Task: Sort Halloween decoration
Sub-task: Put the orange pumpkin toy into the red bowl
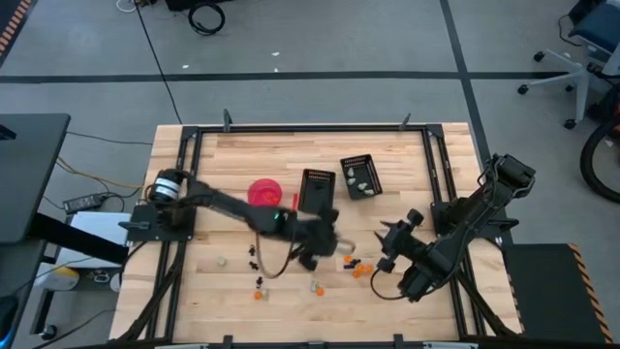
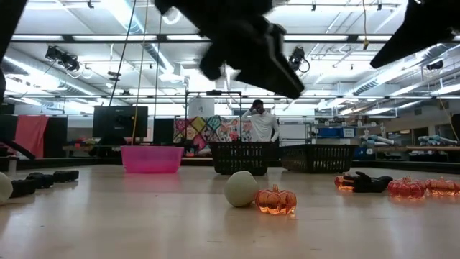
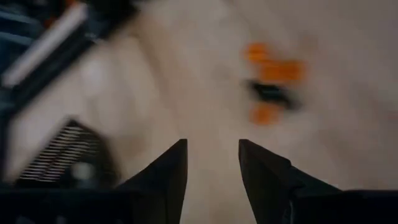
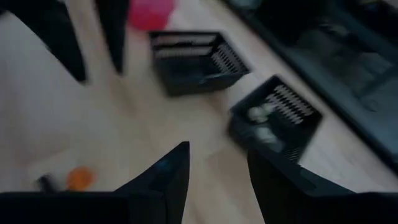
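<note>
Table (image 1: pixel 223 194) is pale blond wood with plank stripes, framed in black rails. The bowl (image 1: pixel 265 192) is hot pink, kind of see-through in the low view. Both slotted baskets (image 1: pixel 317 190) (image 1: pixel 359 176) are black, and the right one has pale white-grey bits inside. Scattered trinkets: a glossy clear-orange pumpkin (image 2: pixel 276 199), an off-white ball (image 2: pixel 241 188), more orange ones (image 1: pixel 360 270), a few black ones (image 1: pixel 254 254). Arms and both hands are dark, nearly black. The floor is grey.

Grey floor (image 1: pixel 320 48), ceiling strip lights (image 2: pixel 136 18), blue office chair (image 1: pixel 581 48) nearby.
</note>
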